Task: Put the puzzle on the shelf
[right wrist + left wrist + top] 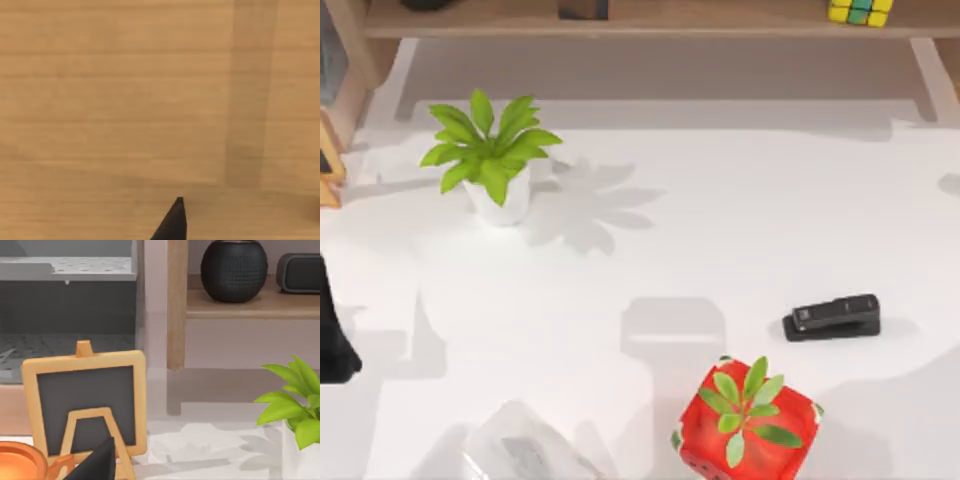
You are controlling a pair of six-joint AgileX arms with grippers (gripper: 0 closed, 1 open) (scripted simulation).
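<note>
From above, the puzzle (860,11) sits on the shelf (720,20) at the worktop's (700,230) far right corner. The left wrist view shows a small chalkboard easel (85,400). The right wrist view shows wood grain; neither claw's opening can be told.

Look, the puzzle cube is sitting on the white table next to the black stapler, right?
Not quite. The puzzle is up on the shelf, at the top view's right end. The black stapler is the one lying on the white table, as the top view shows.
</note>
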